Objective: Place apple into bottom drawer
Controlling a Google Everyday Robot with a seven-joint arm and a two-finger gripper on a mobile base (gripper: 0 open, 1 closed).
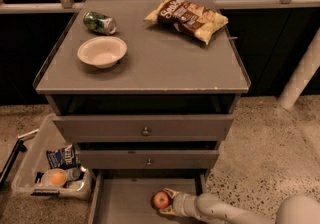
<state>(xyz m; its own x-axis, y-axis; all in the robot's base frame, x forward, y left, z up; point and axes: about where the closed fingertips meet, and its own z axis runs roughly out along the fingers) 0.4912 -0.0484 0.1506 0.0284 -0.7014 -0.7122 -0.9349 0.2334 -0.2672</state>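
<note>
Camera view, high and frontal: found the bottom drawer (pixel 125 199) pulled well out at floor level, plain floor bare on the left. Found the apple (pixel 160 199) low over the right part of that floor, inside the side walls, gripped by the claw (pixel 164 201) with one finger above and one below. Traced the pale arm (pixel 220 211) to the lower right corner, reaching in sideways and slanting down – probably to pass under the front of the drawer above. Could not tell whether resting on the floor or hanging just over it. Judged the carry as good as done and the release as the step in hand: wanted only a slight lowering, an opening of the claw, then a withdrawal along the same slanting line to avoid nudging the fruit or the drawer wall. Rated rolling as the main risk, with a round fruit on a flat floor. Saw nothing of the task on the worktop (pixel 165 58), just a white bowl (pixel 102 51), a green can (pixel 99 22) on its side and a bag of crisps (pixel 186 17). Passed over the two knobbed drawers (pixel 145 128) above. Noted a clear bin (pixel 31 165) on the ground to the left with a paler orange round thing (pixel 55 177) inside – not the fruit wanted
</note>
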